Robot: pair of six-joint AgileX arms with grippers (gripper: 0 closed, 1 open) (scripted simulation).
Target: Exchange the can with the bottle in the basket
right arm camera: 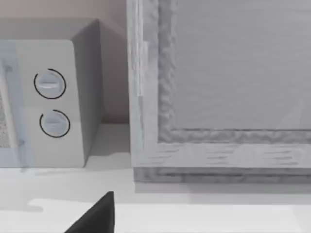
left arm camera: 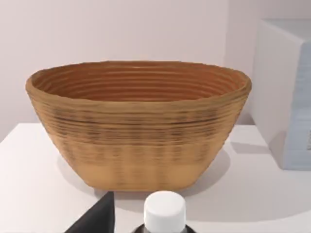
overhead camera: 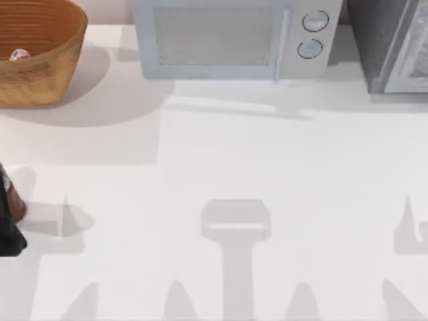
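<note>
The basket (overhead camera: pixel 41 63) stands at the table's far left corner, and the can (overhead camera: pixel 19 55) lies inside it. At the left edge the bottle (overhead camera: pixel 11 199) stands upright, with my left gripper (overhead camera: pixel 9 238) just in front of it. In the left wrist view the bottle's white cap (left arm camera: pixel 165 209) sits in the gripper's gap. One dark finger (left arm camera: pixel 99 217) stays apart from the cap, so the gripper is open. The basket (left arm camera: pixel 141 131) rises right behind the bottle. My right arm is parked; one of its fingers (right arm camera: pixel 97 216) sits wide of centre.
A white microwave (overhead camera: pixel 227 40) stands at the back centre, right of the basket. A grey cabinet (overhead camera: pixel 391 47) fills the back right corner. The microwave (right arm camera: pixel 48 102) and the cabinet (right arm camera: pixel 218 87) face the right wrist camera.
</note>
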